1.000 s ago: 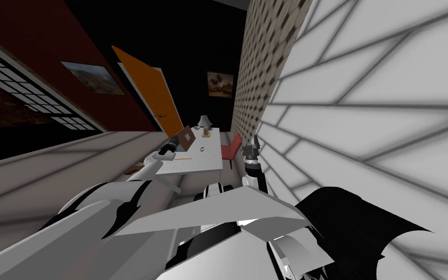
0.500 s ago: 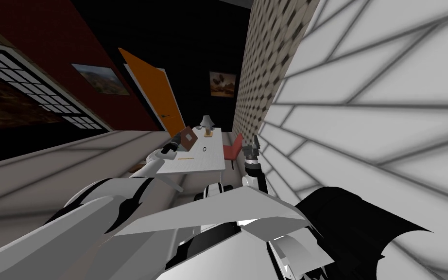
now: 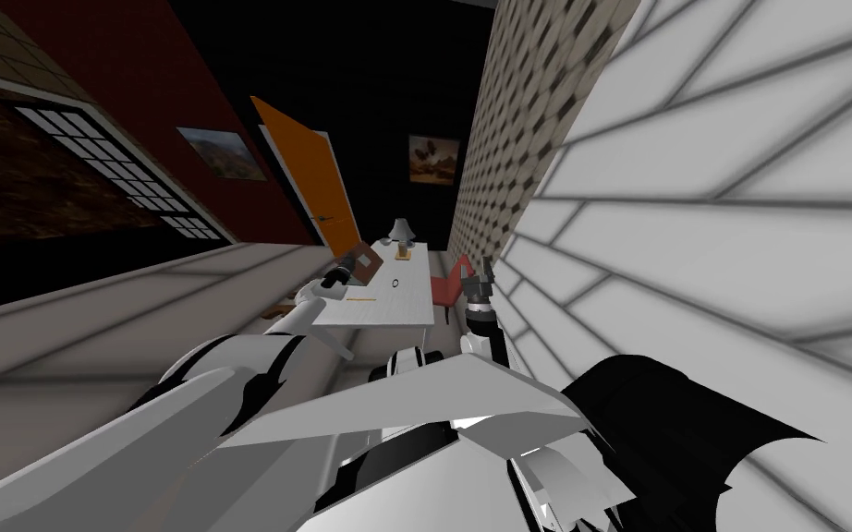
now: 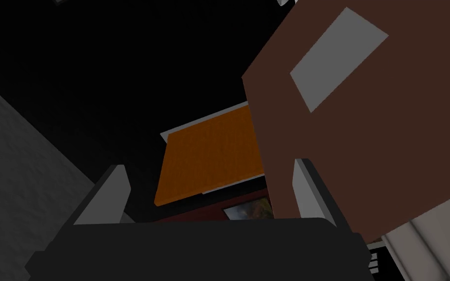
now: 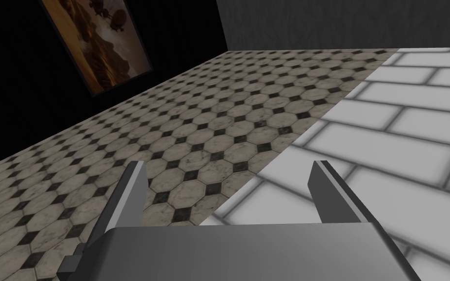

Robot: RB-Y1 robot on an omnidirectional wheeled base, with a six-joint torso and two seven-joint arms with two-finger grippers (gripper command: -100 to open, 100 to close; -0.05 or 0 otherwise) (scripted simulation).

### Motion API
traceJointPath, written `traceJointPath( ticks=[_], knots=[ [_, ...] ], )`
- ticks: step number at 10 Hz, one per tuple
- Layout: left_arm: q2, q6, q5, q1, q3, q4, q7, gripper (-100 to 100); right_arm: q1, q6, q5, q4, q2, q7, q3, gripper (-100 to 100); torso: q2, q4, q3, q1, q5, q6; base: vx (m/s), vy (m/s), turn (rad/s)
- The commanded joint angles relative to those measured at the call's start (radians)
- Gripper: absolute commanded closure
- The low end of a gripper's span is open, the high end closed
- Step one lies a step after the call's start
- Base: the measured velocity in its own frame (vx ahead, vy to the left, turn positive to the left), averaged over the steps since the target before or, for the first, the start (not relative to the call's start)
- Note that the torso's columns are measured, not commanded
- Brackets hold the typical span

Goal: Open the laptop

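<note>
Left end effector (image 4: 209, 166) released, brown laptop lid (image 4: 365, 146) with a grey rectangle (image 4: 338, 58) just beside one finger (image 4: 309, 190); head view shows the desk's white surface. Right end effector (image 5: 229, 163) released too.

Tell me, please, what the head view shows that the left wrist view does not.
Head view: the white desk, lamp, red chair and the right gripper near that chair. Left wrist view: a grey patch on the laptop lid, and the left gripper standing open. Both: the brown laptop, partly open, and the orange door.
</note>
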Motion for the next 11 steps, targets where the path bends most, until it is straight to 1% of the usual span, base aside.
traceJointPath(
  ticks=[1, 2, 3, 8, 11],
  knots=[
    [-0.035, 0.021, -0.036, 0.014, 0.007, -0.039, 0.002, -100, 0.000, 0.000, 0.000, 0.000, 0.000, 0.000, 0.000, 0, 0.001, 0.001, 0.001, -0.001, -0.001, 0.000, -0.002, -0.005, 0.014],
    [-0.073, 0.032, -0.074, 0.006, 0.010, -0.050, 0.012, -100, 0.000, 0.000, 0.000, 0.000, 0.000, 0.000, 0.000, 0, 0.000, 0.001, 0.001, 0.001, 0.000, -0.001, -0.015, -0.023, 0.096],
    [-0.073, 0.032, -0.074, 0.006, 0.010, -0.050, 0.012, -100, 0.000, 0.000, 0.000, 0.000, 0.000, 0.000, 0.000, 0, 0.000, 0.001, 0.000, 0.001, 0.000, -0.001, -0.019, -0.037, 0.116],
    [-0.073, 0.032, -0.074, 0.006, 0.010, -0.050, 0.012, -100, 0.000, 0.000, 0.000, 0.000, 0.000, 0.000, 0.000, 0, -0.001, 0.000, -0.001, 0.003, 0.000, -0.001, 0.005, 0.010, -0.028],
    [-0.073, 0.032, -0.074, 0.006, 0.010, -0.050, 0.012, -100, 0.000, 0.000, 0.000, 0.000, 0.000, 0.000, 0.000, 0, 0.000, 0.000, 0.000, 0.001, 0.000, -0.001, -0.004, -0.002, 0.022]
  ],
)
